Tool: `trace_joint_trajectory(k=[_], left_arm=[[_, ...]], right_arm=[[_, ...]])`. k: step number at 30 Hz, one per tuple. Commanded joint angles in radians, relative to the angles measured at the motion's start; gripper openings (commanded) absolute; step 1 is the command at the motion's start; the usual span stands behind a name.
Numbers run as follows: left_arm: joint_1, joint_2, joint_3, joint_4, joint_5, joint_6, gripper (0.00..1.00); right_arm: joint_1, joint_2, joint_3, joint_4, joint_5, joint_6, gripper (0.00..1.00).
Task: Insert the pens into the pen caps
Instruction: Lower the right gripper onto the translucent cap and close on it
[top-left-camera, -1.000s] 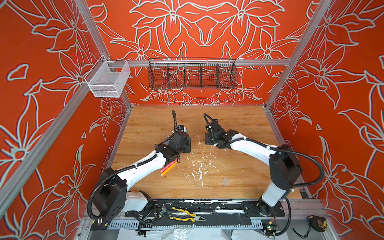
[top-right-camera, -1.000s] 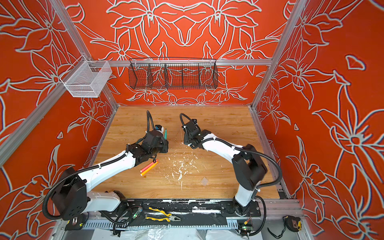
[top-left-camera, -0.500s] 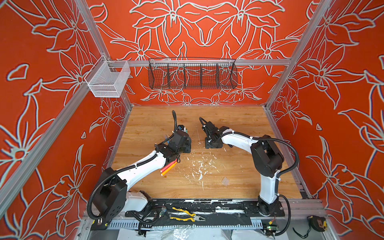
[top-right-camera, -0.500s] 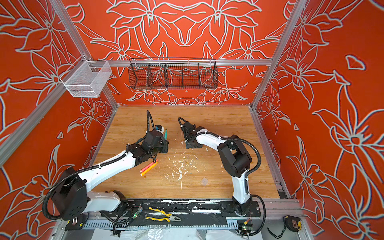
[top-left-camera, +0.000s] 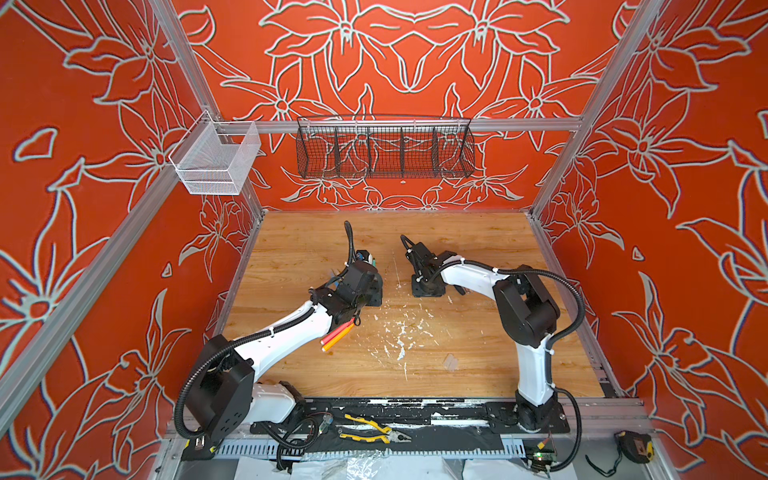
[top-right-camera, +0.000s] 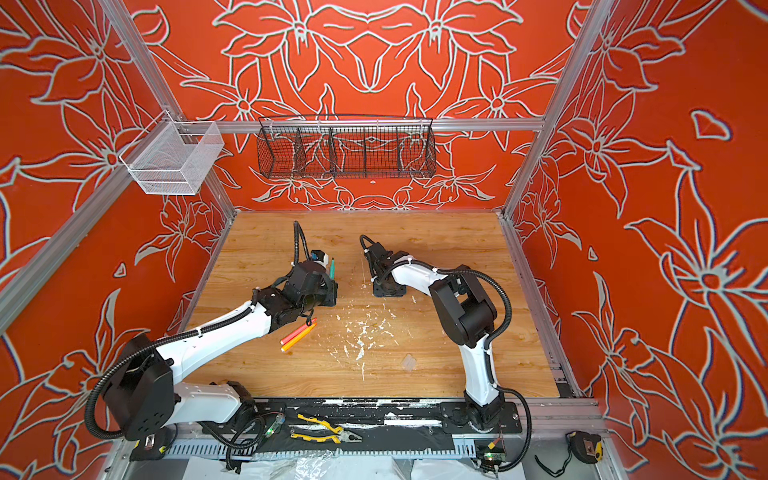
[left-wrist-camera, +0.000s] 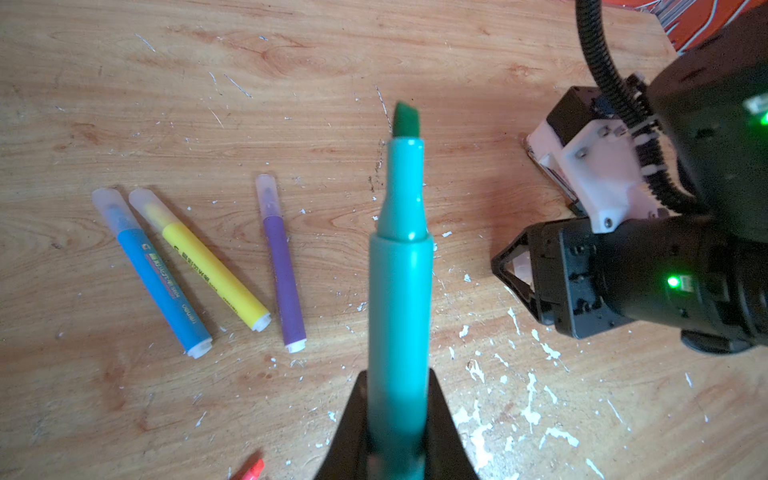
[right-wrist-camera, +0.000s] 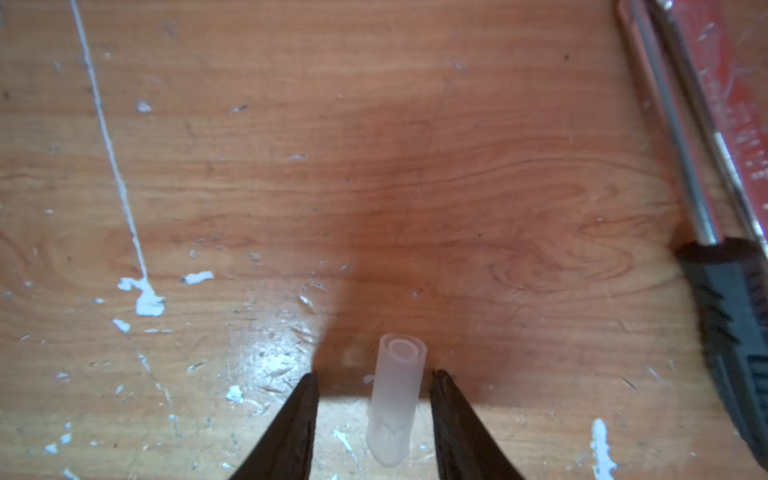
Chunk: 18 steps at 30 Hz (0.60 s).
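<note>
We found the left jaws clamped tight on the green pen (left-wrist-camera: 399, 291), gripping its back end, so the pen stuck out above the bench (top-left-camera: 478, 357) left of the middle with its bare felt tip pointing to the far side. The right jaws stood partly apart, lowered to the bench just right of the middle, one on each side of a clear cap (right-wrist-camera: 397, 399). A thin gap showed on both sides, so they held nothing. The cap rested on the wood with its open mouth turned away from the wrist. In the left wrist view the blue pen (left-wrist-camera: 156, 274), the yellow pen (left-wrist-camera: 208, 266) and the purple pen (left-wrist-camera: 282, 266) lay on the bench close together, each already capped. The pink-red pen (top-left-camera: 336, 332) and the orange pen (top-left-camera: 339, 338) lay side by side, nearer than the left jaws; we could not tell whether they were capped. A screwdriver (right-wrist-camera: 731, 332) lay near the cap, apart from it. White paint flecks (top-left-camera: 401, 332) dotted the middle of the bench, and pliers (top-left-camera: 374, 430) lay on the black strip at its near edge
</note>
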Motion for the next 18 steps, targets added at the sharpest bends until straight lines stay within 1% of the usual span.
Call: trace_joint_trajectory(k=[1,6,15,18], left_arm=[[0.001,0.016,0.017,-0.008,0.012,-0.011,0.00],[0.001,0.023,0.023,-0.013,0.016,-0.010,0.00],[0.001,0.024,0.024,-0.013,0.022,-0.009,0.00],[0.001,0.026,0.024,-0.012,0.026,-0.009,0.00]], right_arm=[[-0.018,0.031,0.012,-0.033,-0.031,0.010,0.44],[-0.024,0.043,0.011,-0.034,-0.054,0.019,0.35],[-0.026,0.047,0.010,-0.037,-0.056,0.022,0.25],[-0.026,0.048,0.011,-0.037,-0.054,0.023,0.20]])
